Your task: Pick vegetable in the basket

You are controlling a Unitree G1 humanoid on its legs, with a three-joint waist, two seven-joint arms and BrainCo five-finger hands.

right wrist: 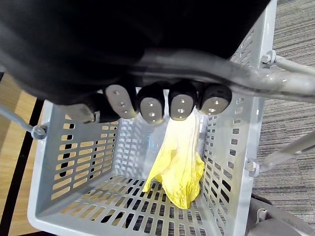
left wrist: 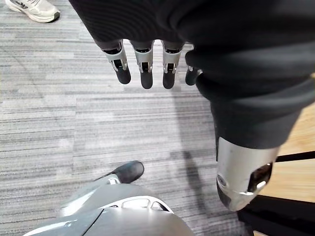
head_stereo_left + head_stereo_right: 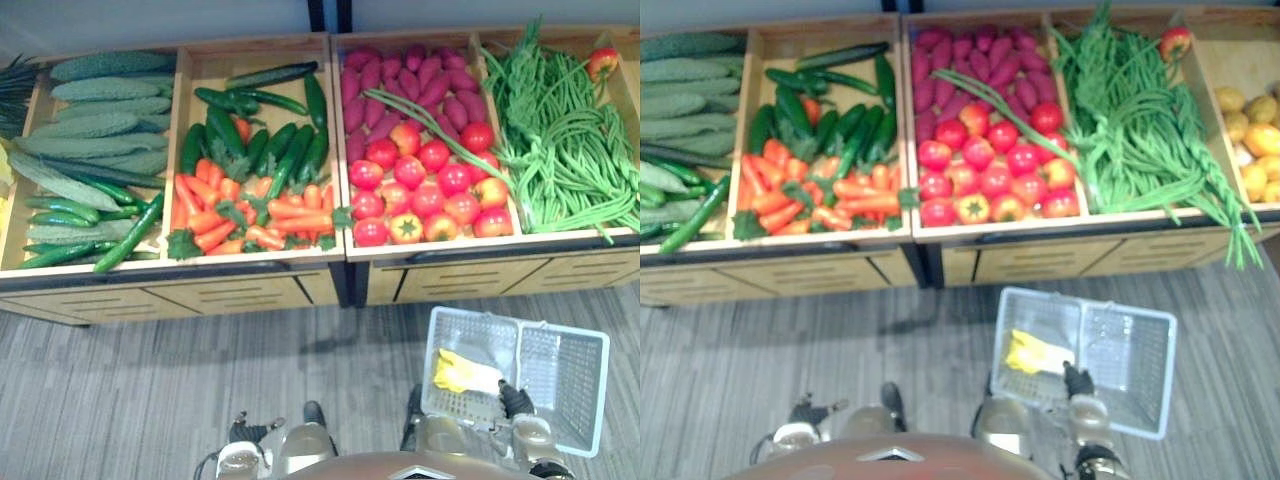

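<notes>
the right hand is curling its fingers round the handle of the grey basket, carrying it level so the yellow leafy vegetable is resting inside. the left hand is hanging over the carpet, fingers straight and slightly apart, free for picking.

- Wooden stand on the grey carpet floor, split into bins.
- Left bin: large cucumbers.
- Next: slim dark cucumbers behind carrots.
- Third: purple sweet potatoes behind tomatoes.
- Fourth: green beans.
- Far right: yellow fruit.
</notes>
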